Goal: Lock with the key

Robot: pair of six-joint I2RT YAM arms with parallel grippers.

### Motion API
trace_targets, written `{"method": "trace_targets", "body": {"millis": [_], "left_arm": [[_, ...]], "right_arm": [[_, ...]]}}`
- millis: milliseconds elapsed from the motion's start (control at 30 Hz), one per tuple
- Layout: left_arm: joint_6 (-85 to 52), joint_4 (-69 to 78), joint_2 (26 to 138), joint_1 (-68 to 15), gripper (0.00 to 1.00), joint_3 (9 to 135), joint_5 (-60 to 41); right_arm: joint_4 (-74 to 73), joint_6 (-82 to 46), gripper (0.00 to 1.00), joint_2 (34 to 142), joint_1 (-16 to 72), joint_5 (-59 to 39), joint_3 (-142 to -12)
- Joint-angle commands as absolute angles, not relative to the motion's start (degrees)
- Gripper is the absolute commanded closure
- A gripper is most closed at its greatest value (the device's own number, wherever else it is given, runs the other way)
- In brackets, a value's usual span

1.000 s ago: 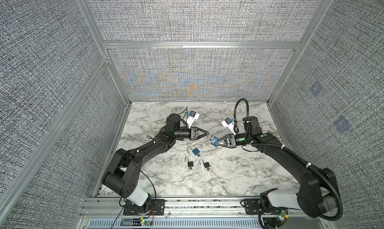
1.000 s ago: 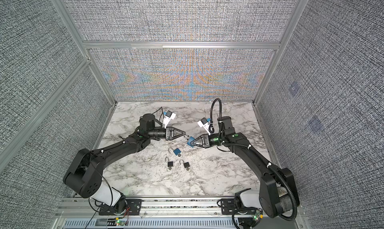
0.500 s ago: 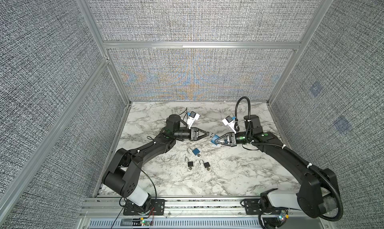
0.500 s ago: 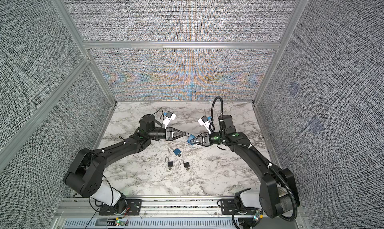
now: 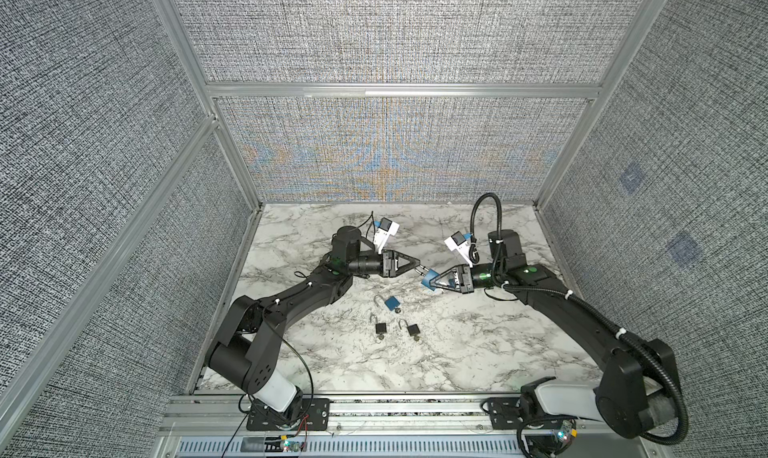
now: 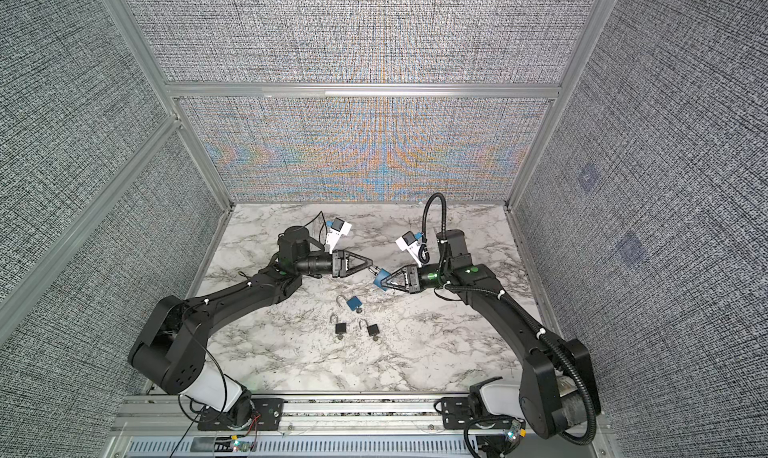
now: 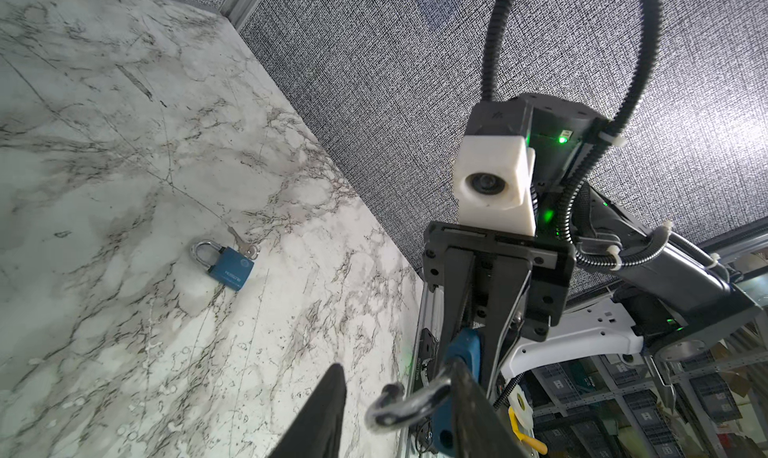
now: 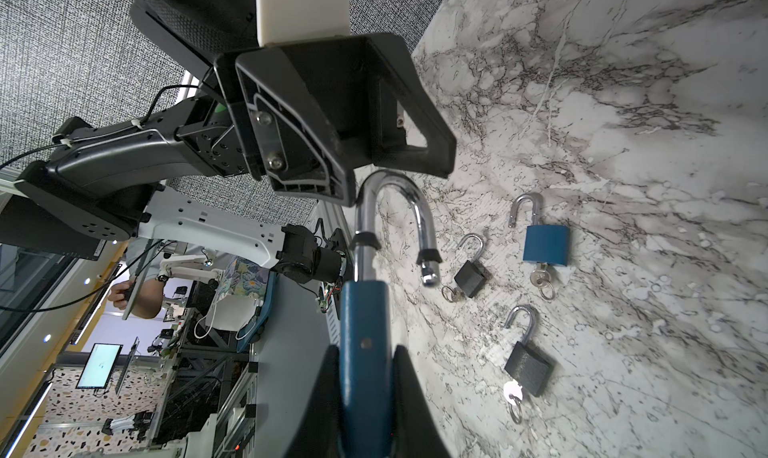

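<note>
Right gripper (image 5: 431, 280), arm reaching level, pinches the padlock (image 8: 363, 352) body. Left gripper (image 5: 419, 267) faces it, fingers spread astride the padlock's open shackle (image 8: 362, 215).

above the middle of the bench (image 5: 457, 352), the left end effector (image 5: 417, 267) and the right end effector (image 5: 429, 279) are set tip to tip, on the left and right in both top views. the held padlock (image 8: 363, 352) is clamped between the right end effector's fingers, and its shackle is placed between the parted fingers of the left one. nearer the front, the lone padlock (image 5: 391, 303) is laid on the bench just before the tips, and two small padlocks (image 5: 380, 328) are laid side by side before it. a key (image 8: 540, 278) is lodged in each of the three.
</note>
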State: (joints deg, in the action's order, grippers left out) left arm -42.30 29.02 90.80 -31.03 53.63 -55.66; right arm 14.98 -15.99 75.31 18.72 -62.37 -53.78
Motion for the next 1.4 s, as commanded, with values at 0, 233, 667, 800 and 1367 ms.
{"method": "trace_targets", "body": {"millis": [0, 233, 667, 800, 1367], "left_arm": [[-42.74, 31.55, 91.42, -31.03, 0.57, 54.56, -56.41], [-42.80, 32.00, 90.63, -31.19, 0.67, 53.17, -58.26], [-42.89, 31.99, 90.14, -31.39, 0.74, 51.58, -59.20], [-42.89, 31.91, 90.04, -31.38, 0.80, 51.42, -58.74], [-43.13, 31.73, 90.04, -31.33, 1.00, 50.93, -58.42]], "right_arm": [[13.64, -16.19, 1.00, 74.96, 18.80, -64.25, -53.61], [12.06, -17.38, 1.00, 74.79, 18.79, -63.99, -53.45], [10.67, -18.59, 1.00, 74.64, 18.70, -63.97, -53.44], [10.77, -18.55, 1.00, 74.56, 18.75, -63.98, -53.44], [11.06, -18.25, 1.00, 74.09, 18.73, -63.12, -51.64]]}}
